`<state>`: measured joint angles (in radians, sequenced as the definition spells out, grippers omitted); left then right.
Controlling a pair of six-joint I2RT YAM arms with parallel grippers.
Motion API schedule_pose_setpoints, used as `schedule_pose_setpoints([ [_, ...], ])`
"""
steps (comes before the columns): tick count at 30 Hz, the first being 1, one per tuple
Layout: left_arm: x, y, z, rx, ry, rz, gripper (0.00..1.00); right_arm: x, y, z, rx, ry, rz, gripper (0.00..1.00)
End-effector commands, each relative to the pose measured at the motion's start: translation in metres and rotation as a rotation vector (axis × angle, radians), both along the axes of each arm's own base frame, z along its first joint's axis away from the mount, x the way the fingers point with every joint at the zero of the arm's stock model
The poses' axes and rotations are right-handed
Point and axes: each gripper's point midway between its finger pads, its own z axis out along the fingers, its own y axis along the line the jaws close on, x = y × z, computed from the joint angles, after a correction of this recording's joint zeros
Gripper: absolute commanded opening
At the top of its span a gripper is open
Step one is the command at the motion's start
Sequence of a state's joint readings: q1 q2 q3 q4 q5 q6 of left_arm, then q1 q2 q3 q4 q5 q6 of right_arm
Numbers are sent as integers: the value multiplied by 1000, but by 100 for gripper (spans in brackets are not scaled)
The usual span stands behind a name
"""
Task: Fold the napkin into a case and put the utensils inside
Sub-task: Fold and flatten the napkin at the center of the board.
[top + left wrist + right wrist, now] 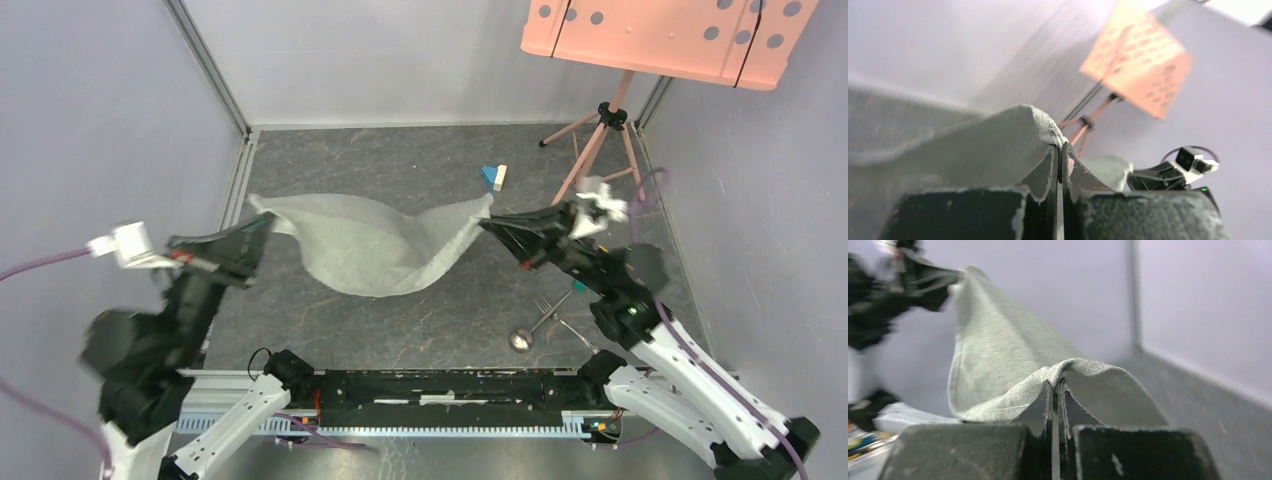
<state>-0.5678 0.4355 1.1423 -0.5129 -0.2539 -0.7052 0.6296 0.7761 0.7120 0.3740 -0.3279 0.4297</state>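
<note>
The light grey napkin (370,245) hangs stretched between both arms above the table, sagging in the middle. My left gripper (262,226) is shut on its left corner, and the cloth (998,145) bunches at the tips of my left gripper (1060,146). My right gripper (488,222) is shut on the right corner, the cloth (998,355) draping over my right gripper (1054,383). The utensils, a silver fork (548,305) and a round-bowled spoon (521,340), lie crossed on the table near the right arm. The napkin is unfolded, with no case shape showing.
Small blue and white blocks (493,176) lie behind the napkin's right corner. A pink perforated board on a tripod (600,130) stands at the back right. Grey walls close in the dark table (400,330) on three sides.
</note>
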Motion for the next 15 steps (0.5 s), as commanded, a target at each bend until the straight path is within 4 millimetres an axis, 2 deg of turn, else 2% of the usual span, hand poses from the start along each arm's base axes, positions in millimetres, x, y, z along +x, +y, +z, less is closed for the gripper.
schedule_pose_setpoints([
  [1, -70, 7, 92, 173, -447, -115, 2, -107, -20, 89, 237, -356, 288, 0],
  [3, -86, 12, 107, 180, -498, -125, 2, -123, -35, 102, 316, -405, 295, 1],
  [4, -88, 17, 111, 173, -507, -107, 2, -123, -38, 105, 330, -410, 280, 1],
  [6, -74, 32, 111, 137, -462, -3, 2, -112, -38, 104, 331, -400, 231, 1],
  [7, -63, 35, 109, 129, -444, 40, 2, -98, -35, 100, 318, -378, 187, 1],
  [9, -31, 35, 96, 145, -369, 126, 2, -62, -29, 88, 282, -304, 70, 1],
  [11, 21, 40, 69, 180, -202, 280, 2, -17, -28, 70, 246, -212, -88, 1],
  [13, 76, 59, 28, 258, 25, 535, 2, 38, -35, 41, 203, -84, -308, 1],
  [15, 112, 70, 1, 382, 168, 739, 2, 81, -48, 5, 173, 25, -515, 1],
])
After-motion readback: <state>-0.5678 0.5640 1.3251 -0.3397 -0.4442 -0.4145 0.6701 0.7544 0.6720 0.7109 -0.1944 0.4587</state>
